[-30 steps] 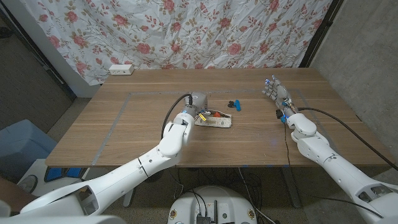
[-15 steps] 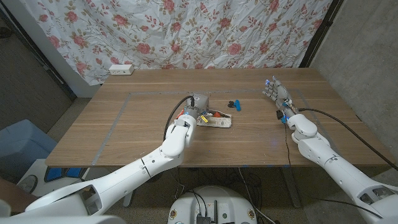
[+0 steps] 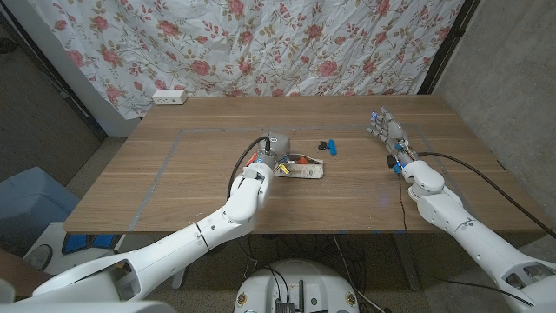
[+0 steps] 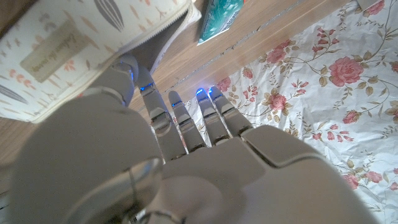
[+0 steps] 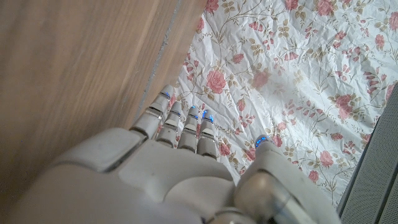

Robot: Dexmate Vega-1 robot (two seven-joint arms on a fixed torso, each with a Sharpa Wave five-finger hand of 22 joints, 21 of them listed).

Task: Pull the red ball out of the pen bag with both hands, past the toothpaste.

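1. head view: high, fixed, looking down over both arms at the counter, with the floral curtain behind.
2. left wrist view: very close, along the palm side of the left hand, turned, facing the pen bag and curtain.
3. right wrist view: close, along the right hand, facing counter edge and curtain.
4. shared by all: counter and curtain.

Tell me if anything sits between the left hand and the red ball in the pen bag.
Nothing visible does. The left hand is already at the left end of the pen bag, and the red ball shows at the bag's open top just right of it. The toothpaste lies beside the bag.
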